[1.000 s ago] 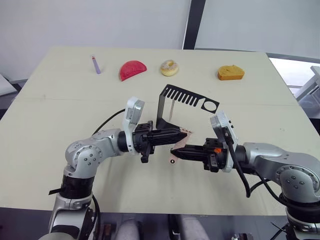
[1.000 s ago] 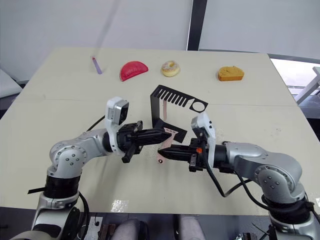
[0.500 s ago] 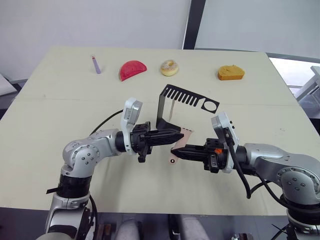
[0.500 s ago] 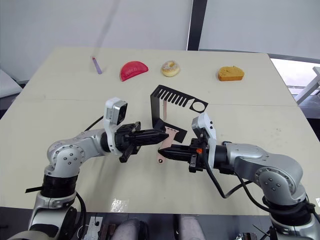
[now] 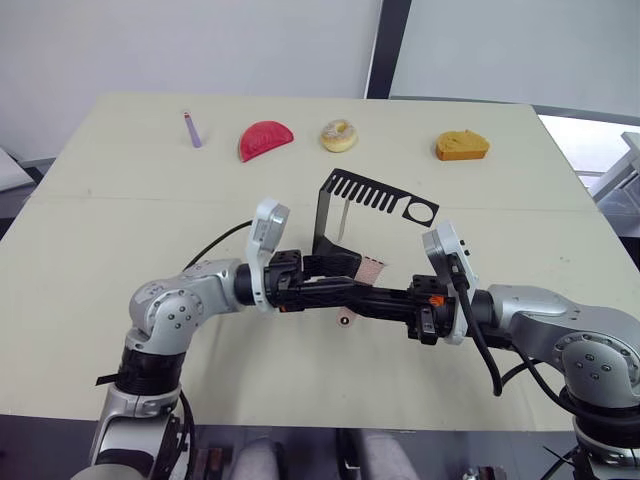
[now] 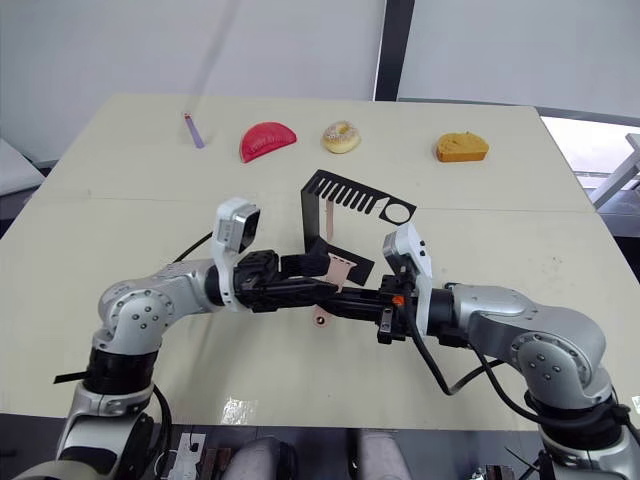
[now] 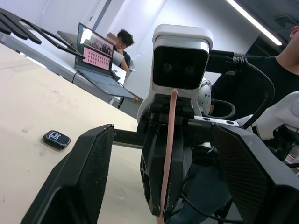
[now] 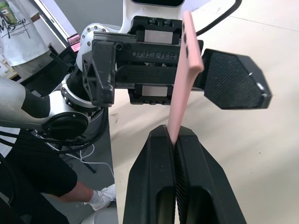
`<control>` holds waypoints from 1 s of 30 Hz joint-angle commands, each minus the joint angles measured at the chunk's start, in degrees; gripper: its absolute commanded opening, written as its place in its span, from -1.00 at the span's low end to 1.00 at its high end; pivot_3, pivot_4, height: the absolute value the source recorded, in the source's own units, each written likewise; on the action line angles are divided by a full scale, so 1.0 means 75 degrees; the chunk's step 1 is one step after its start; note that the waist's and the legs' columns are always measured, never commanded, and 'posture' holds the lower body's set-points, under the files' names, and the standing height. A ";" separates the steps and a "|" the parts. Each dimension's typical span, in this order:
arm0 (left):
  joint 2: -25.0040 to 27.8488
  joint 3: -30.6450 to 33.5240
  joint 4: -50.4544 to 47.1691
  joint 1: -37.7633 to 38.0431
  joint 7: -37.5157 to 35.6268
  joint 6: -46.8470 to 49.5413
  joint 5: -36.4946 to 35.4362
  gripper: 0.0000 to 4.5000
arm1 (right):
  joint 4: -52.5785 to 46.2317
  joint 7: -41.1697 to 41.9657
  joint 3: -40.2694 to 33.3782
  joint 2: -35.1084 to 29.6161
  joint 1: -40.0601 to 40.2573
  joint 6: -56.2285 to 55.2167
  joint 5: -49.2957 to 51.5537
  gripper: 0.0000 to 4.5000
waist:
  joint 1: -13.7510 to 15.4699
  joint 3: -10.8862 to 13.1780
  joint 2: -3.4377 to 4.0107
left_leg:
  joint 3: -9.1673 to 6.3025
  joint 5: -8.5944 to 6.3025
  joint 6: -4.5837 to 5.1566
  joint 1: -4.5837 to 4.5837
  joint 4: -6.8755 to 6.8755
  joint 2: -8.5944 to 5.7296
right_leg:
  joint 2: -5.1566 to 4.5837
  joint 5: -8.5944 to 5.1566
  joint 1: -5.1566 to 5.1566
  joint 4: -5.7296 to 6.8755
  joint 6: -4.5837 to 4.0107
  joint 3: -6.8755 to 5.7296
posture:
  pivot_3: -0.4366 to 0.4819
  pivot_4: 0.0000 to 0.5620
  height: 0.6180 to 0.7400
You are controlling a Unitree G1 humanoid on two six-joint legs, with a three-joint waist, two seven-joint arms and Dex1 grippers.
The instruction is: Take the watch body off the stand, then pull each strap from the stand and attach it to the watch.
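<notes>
Passing the strap [image 8: 186,79]: right gripper [image 8: 175,140] pinches its end above the middle of the table; left gripper [image 7: 163,154] gapes wide around it. Close squarely before releasing.

Left hand [image 5: 325,287]: fingers spread wide, pointing right. Right hand [image 5: 352,297]: fingers pressed together, pointing left between them.

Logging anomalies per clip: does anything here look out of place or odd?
Yes: the watch body lies loose on the table, in neither gripper. The right gripper pinches a pink strap between the left gripper's open fingers.
</notes>
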 commanded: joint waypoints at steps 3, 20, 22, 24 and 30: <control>-0.0105 0.0037 -0.0364 -0.0160 0.0122 0.0030 -0.0190 -0.20 | -0.0109 -0.0039 -0.0095 -0.0055 -0.0099 -0.0073 0.0148 -1.00 | -0.0012 0.0000 0.0000 | 0.0000 0.0000 0.0000 0.0001 0.0000 0.0000 | 0.0000 0.0000 0.0000 0.0000 0.0000 0.0000 | -0.05 -0.47 0.95; -0.0177 0.0030 -0.0467 -0.0152 0.0320 0.0067 -0.0217 -0.20 | -0.0070 0.0000 -0.0102 -0.0082 -0.0135 -0.0068 0.0147 -1.00 | -0.0004 0.0001 0.0001 | -0.0001 0.0000 0.0000 -0.0002 0.0000 0.0000 | 0.0000 0.0000 -0.0001 -0.0002 0.0000 -0.0001 | -0.05 -0.47 0.95; -0.0168 0.0042 -0.0477 -0.0127 0.0329 0.0074 -0.0219 -0.20 | -0.0061 -0.0019 -0.0121 -0.0073 -0.0143 -0.0063 0.0176 -1.00 | -0.0004 0.0001 0.0001 | -0.0002 0.0000 0.0000 -0.0002 -0.0001 0.0000 | 0.0000 0.0000 -0.0001 -0.0002 0.0000 -0.0001 | -0.05 -0.47 0.95; -0.0157 0.0054 -0.0468 -0.0111 0.0331 0.0079 -0.0226 -0.20 | -0.0045 -0.0024 -0.0124 -0.0070 -0.0157 -0.0062 0.0176 -1.00 | -0.0004 0.0001 0.0001 | -0.0002 0.0000 0.0000 -0.0002 0.0000 0.0000 | 0.0000 0.0000 -0.0001 -0.0002 0.0000 -0.0001 | -0.05 -0.47 0.95; -0.0110 0.0082 -0.0403 -0.0079 0.0312 0.0053 -0.0211 -0.20 | -0.0038 -0.0045 -0.0179 -0.0096 -0.0151 -0.0042 0.0228 -1.00 | -0.0004 0.0001 0.0001 | -0.0002 0.0000 0.0000 -0.0003 0.0000 0.0000 | 0.0000 0.0000 -0.0001 -0.0002 0.0000 -0.0001 | -0.05 -0.47 0.95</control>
